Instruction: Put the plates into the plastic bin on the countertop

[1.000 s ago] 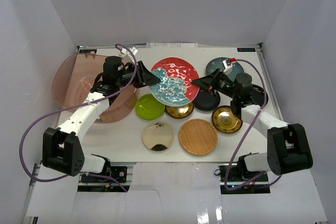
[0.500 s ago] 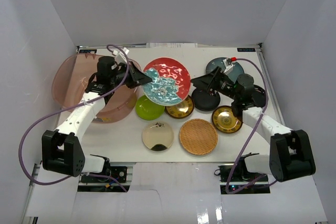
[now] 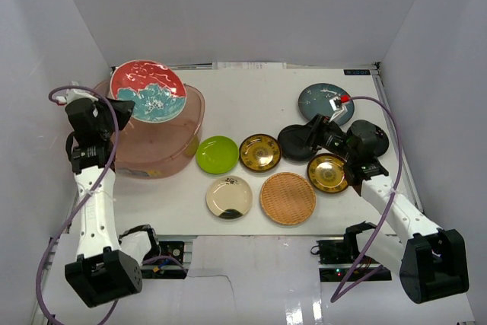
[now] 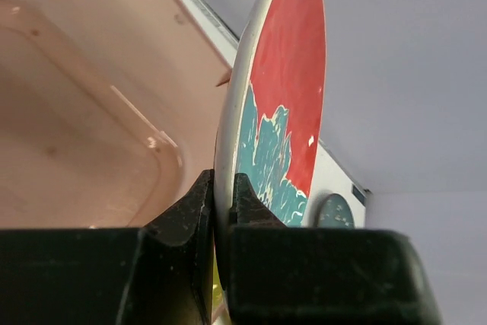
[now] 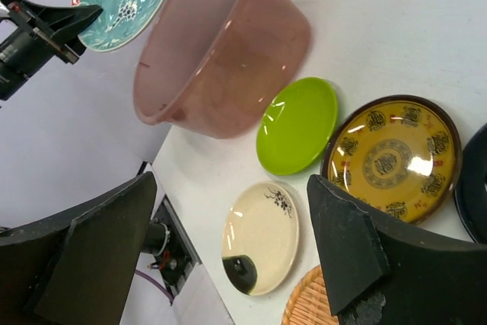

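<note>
My left gripper is shut on the rim of the red-and-teal floral plate and holds it tilted above the pinkish plastic bin at the left of the countertop. The right gripper stands open and holds nothing, hovering over the black plate. On the countertop lie a lime green plate, a gold patterned plate, a second gold plate, a cream plate, a woven tan plate and a teal plate.
White walls close in the countertop on the left, back and right. Another dark plate lies partly under the right arm. Purple cables trail from both arms. The arm bases sit at the near edge.
The left arm has carried the floral plate from the table's middle leftward and up over the bin. The right gripper has opened, let go of that plate and drawn back to the right.
</note>
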Controlling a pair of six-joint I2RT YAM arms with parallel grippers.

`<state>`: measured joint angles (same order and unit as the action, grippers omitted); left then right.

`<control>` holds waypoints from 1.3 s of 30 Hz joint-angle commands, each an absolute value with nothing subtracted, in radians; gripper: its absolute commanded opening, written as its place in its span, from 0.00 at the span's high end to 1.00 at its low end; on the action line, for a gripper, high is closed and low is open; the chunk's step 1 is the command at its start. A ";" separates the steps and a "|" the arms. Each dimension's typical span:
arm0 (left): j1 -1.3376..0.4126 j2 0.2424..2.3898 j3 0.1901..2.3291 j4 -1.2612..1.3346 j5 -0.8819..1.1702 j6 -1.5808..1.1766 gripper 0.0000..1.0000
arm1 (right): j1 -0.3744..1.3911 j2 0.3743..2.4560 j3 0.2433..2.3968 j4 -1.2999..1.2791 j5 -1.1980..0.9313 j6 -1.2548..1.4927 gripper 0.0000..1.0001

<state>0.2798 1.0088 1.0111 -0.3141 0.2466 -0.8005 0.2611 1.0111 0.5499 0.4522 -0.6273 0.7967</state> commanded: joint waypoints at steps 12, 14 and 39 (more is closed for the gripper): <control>0.275 1.247 0.980 -0.230 0.144 -0.736 1.00 | 0.256 0.974 0.552 0.307 -0.461 0.591 0.17; 0.275 1.281 0.973 -0.224 0.130 -0.735 0.94 | 0.253 0.994 0.574 0.265 -0.411 0.571 0.21; 0.230 1.074 0.882 -0.239 -0.141 -0.675 0.02 | -0.124 1.558 0.785 0.341 -0.100 0.774 0.44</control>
<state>0.2382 1.0725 0.8825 -0.2440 -0.0853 -0.7055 -0.1154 1.4868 0.7265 0.2897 -0.1341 0.7040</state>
